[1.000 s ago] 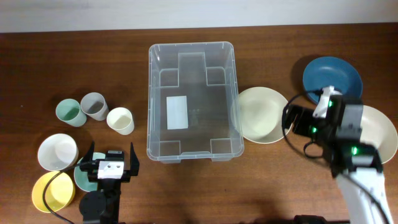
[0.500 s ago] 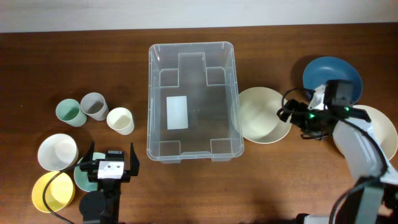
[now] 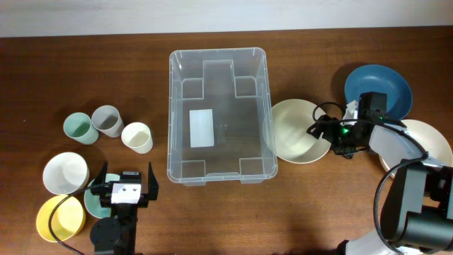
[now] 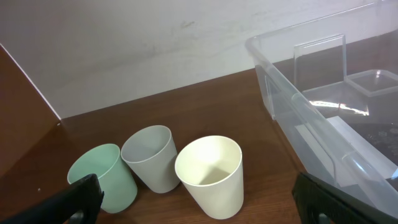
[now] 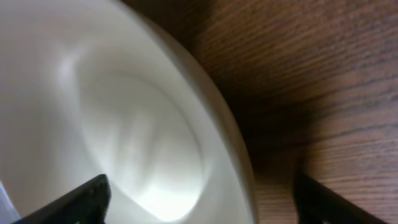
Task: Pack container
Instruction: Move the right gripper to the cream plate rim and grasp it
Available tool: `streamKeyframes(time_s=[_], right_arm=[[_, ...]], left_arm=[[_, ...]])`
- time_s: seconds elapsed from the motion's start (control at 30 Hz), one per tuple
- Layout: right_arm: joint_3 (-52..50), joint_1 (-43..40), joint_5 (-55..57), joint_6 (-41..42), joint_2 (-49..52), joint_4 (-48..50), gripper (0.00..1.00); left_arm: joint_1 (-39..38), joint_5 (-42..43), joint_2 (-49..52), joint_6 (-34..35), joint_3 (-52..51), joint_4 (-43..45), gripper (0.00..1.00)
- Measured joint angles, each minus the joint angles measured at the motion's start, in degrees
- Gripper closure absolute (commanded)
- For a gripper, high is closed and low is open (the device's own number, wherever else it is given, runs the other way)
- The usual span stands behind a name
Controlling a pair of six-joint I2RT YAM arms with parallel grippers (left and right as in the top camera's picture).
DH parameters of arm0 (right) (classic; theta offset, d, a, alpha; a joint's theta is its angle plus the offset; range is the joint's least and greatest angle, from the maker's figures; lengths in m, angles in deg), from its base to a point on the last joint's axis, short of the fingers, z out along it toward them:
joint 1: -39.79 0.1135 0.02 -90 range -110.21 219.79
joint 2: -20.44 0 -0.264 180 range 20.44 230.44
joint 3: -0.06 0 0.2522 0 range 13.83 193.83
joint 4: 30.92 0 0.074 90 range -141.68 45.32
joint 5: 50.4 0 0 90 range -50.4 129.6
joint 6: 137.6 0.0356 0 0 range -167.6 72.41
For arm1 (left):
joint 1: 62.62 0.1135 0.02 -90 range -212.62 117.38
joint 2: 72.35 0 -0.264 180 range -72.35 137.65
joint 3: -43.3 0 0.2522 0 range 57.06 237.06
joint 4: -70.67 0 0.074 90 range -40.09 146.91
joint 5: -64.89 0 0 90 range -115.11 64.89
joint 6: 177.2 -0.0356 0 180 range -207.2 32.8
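Our right gripper (image 3: 327,136) has its fingers spread over the rim of the cream bowl (image 3: 294,131), beside the container (image 3: 217,51). The left gripper (image 3: 126,176) is also spread.

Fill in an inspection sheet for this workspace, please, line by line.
Surface: wooden table, no spills seen.
Job's things: container, upright, empty, white label on its bottom.
Clutter: left, green cup, grey cup, cream cup, white bowl, yellow bowl, teal bowl; right, cream bowl, blue bowl, pale bowl.
Grippers: left tool open, by the teal bowl; right tool open, straddling the cream bowl's rim.
Cables: black cable loops by the right wrist.
Surroundings: pale wall behind the table.
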State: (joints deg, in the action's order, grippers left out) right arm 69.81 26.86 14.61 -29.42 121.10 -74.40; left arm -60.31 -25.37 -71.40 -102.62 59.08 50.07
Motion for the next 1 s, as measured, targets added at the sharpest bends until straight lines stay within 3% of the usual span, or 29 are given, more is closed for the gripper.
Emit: streamKeyframes(time_s=[0.1, 0.2, 0.47, 0.67, 0.83, 1.0], right_arm=[[0.0, 0.0, -0.22, 0.02, 0.15, 0.0, 0.38], [0.0, 0.0, -0.44, 0.07, 0.24, -0.02, 0.46], [-1.75, 0.0, 1.05, 1.57, 0.24, -0.24, 0.49], [-2.34, 0.0, 1.81, 2.67, 0.24, -0.02, 0.78], [-2.99, 0.0, 2.4, 2.71, 0.28, -0.11, 0.96], [-3.08, 0.0, 2.84, 2.8, 0.33, 0.02, 0.96]], left_arm=[[0.0, 0.0, 0.0, -0.02, 0.0, 0.0, 0.0], [0.0, 0.0, 0.0, -0.02, 0.0, 0.0, 0.0], [0.0, 0.0, 0.0, -0.02, 0.0, 0.0, 0.0], [0.0, 0.0, 0.0, 0.0, 0.0, 0.0, 0.0], [0.0, 0.0, 0.0, 0.0, 0.0, 0.0, 0.0], [0.0, 0.0, 0.0, -0.02, 0.0, 0.0, 0.0]])
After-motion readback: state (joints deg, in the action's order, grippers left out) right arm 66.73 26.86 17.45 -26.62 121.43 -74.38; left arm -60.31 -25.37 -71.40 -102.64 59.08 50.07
